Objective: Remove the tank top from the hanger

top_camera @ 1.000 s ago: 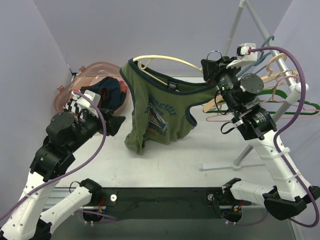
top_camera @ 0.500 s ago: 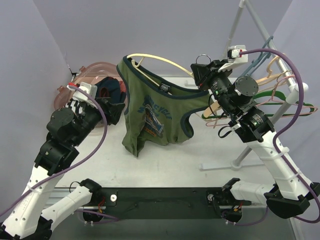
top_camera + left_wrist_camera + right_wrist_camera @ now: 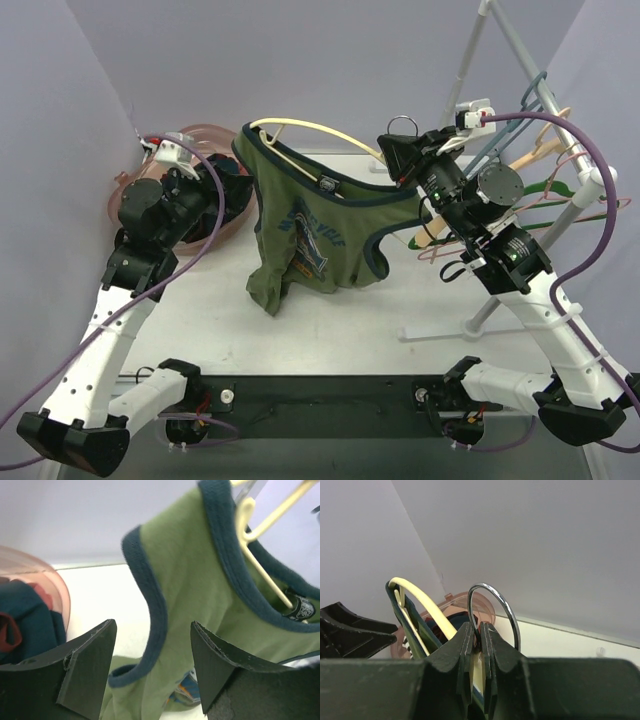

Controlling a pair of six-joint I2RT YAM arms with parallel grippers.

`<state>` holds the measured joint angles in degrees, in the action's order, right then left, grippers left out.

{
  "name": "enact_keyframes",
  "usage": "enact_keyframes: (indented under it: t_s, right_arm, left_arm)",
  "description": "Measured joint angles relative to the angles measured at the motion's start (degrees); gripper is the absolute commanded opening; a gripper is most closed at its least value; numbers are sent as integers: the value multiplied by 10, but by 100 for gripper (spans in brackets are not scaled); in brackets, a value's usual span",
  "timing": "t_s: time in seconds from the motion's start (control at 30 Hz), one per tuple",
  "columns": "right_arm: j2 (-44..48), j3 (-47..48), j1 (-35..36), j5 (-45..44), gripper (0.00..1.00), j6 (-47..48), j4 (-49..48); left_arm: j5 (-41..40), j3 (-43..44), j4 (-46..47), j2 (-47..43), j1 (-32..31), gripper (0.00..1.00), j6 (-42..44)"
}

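Right gripper (image 3: pixel 476 630) pinches the cream plastic hanger (image 3: pixel 322 128) by its hook; left gripper (image 3: pixel 151 627), wide open, frames the olive-green navy-trimmed tank top (image 3: pixel 310 225) strap. Close there, then peel it off the hanger's end.

Top cam overhead; wrist cams close, sharing hanger (image 3: pixel 242 522).

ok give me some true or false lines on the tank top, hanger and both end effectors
1. The right end effector is clamped on the cream plastic hanger. True.
2. The left end effector is shut on the green navy-trimmed tank top. False: it is open, with the trimmed edge loose between its fingers.
3. The tank top lies flat on the table. False: it hangs from the hanger.
4. The translucent pink tub holds dark clothing. True.
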<state>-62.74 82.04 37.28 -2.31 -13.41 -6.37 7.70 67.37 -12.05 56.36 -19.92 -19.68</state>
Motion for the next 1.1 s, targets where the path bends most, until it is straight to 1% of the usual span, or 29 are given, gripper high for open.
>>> enact_keyframes:
  t_s: [0.07,0.17,0.37,0.43,0.5,0.53,0.57,0.63,0.77,0.87,0.97,1.1]
  right_arm:
    - [2,-1,0,5,0,2,-4]
    - [4,-2,0,11,0,4,-11]
    - [6,-3,0,28,0,3,-17]
    - [6,-3,0,33,0,1,-18]
    - [6,-3,0,37,0,-1,-19]
    - [6,-4,0,37,0,-2,-21]
    - [6,-6,0,38,0,-2,-24]
    - [6,-9,0,39,0,-3,-25]
    - [6,-9,-2,38,0,0,-21]
    - [6,-9,-15,39,0,-3,-20]
    - [6,-14,-47,42,0,-16,-19]
    - [6,-16,-66,40,0,-34,-24]
  left_arm:
    - [43,-21,41,-3,37,71,-28]
    - [102,-47,97,-3,71,71,-57]
    - [185,-69,171,-2,81,70,-86]
    - [197,-70,188,-1,82,60,-89]
    - [202,-70,205,3,82,46,-94]
    - [202,-71,212,5,82,30,-97]
    - [201,-72,218,7,82,22,-99]
    - [198,-75,218,9,82,0,-99]
    - [192,-78,209,8,90,0,-99]
    - [171,-78,190,0,108,0,-107]
    - [159,-78,160,-14,146,0,-123]
    - [167,-71,118,-14,205,0,-148]
